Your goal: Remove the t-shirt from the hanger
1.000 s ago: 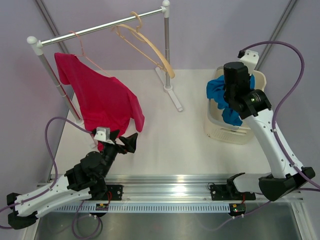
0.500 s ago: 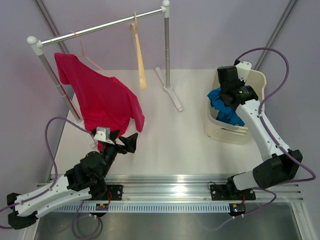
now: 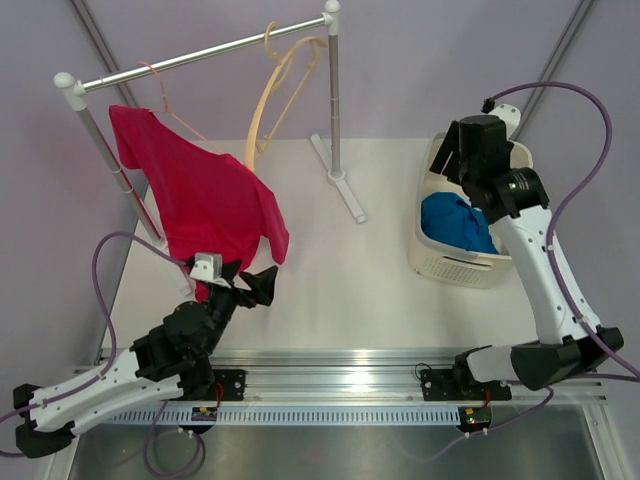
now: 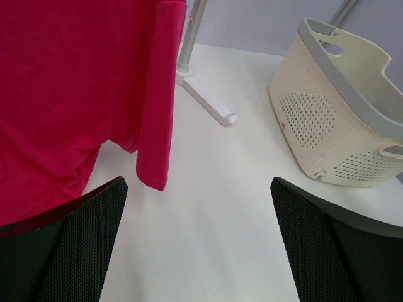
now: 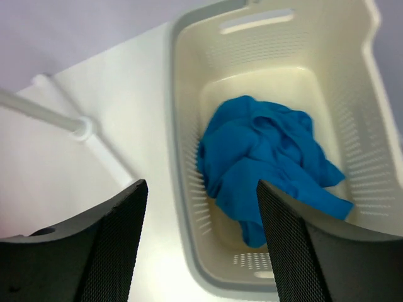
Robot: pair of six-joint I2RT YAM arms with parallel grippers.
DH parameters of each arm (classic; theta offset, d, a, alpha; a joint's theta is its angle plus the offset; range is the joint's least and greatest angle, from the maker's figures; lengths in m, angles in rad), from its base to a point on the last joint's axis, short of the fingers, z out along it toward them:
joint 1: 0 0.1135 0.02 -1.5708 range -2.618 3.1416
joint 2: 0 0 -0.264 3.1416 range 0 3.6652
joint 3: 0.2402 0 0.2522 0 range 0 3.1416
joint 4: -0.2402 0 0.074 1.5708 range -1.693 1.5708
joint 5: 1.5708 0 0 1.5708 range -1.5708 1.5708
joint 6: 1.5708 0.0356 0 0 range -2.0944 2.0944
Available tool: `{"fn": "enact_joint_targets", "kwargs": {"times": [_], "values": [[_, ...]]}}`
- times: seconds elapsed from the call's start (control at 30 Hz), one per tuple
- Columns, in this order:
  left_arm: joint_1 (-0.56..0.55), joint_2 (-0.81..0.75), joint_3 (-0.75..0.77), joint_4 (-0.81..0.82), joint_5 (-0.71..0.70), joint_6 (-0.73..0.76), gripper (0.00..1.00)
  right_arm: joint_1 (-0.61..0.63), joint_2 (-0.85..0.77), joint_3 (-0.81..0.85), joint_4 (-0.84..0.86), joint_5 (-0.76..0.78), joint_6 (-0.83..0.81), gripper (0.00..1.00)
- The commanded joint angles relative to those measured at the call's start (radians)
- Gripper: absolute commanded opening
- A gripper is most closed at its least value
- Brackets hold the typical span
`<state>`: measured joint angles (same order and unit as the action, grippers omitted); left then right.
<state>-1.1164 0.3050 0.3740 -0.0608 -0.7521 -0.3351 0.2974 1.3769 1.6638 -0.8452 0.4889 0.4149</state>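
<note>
White desk, contents left to right. Clothes rail across the back, on two uprights. Thin pink hanger near the rail's left end, carrying a red t-shirt — still on it, draped down toward the desk. My left gripper, low by the shirt's lower edge, fingers spread wide and holding nothing; whether a finger brushes the cloth I cannot tell. Cream hanger, bare, hooked near the rail's right end and hanging tilted. Cream perforated basket with a grey rim, standing on the right of the desk, apart from the rail's foot. Blue t-shirt — lying crumpled on the basket floor. My right gripper, above the basket and looking down into it, fingers spread apart, empty, clear of the blue cloth.
</note>
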Motion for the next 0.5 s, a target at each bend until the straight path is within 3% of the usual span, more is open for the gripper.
{"fn": "enact_joint_targets", "kwargs": {"times": [0.0,0.07,0.17,0.33,0.47], "values": [[0.001,0.048,0.066,0.015,-0.079,-0.061,0.99,0.047,-0.110,-0.031,0.012,-0.248,-0.005,0.76],[0.001,0.097,0.095,-0.045,-0.139,-0.140,0.99,0.199,-0.162,-0.083,0.035,-0.150,-0.025,0.76],[0.003,0.135,0.181,-0.148,-0.222,-0.206,0.99,0.345,-0.221,-0.152,0.067,-0.125,-0.025,0.76],[0.001,0.215,0.374,-0.244,-0.335,-0.216,0.99,0.443,-0.335,-0.386,0.208,-0.208,-0.002,0.77],[0.001,0.342,0.548,-0.275,-0.530,-0.168,0.99,0.480,-0.404,-0.576,0.331,-0.242,0.002,0.77]]}}
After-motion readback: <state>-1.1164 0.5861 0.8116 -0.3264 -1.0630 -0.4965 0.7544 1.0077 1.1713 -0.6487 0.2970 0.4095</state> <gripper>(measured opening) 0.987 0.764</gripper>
